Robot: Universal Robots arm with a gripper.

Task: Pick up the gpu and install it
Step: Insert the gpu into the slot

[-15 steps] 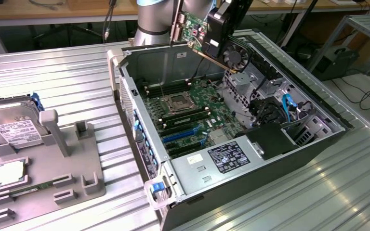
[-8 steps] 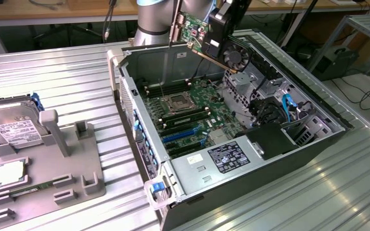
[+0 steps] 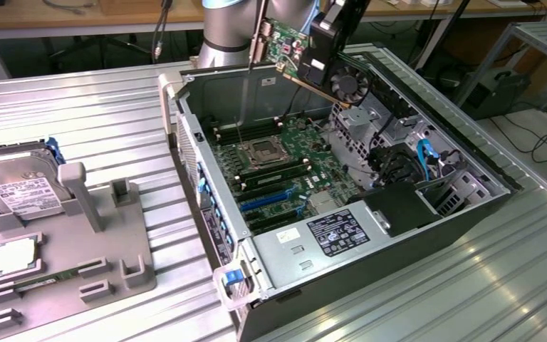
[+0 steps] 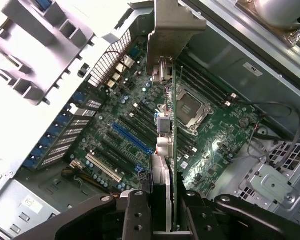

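Note:
The gpu, a green card with a black fan and a silver end bracket, hangs tilted in the air above the back of the open computer case. My gripper is shut on it from above. In the wrist view the gpu is edge-on, its silver bracket pointing away from me, and my gripper clamps it between two black fingers. Below the card lies the green motherboard, with a blue slot and the CPU socket. The card touches nothing in the case.
The case holds a power supply at the front, a drive cage with blue cables and a metal bracket. At the exterior view's left, a grey fixture carries a hard drive, a CPU and a RAM stick.

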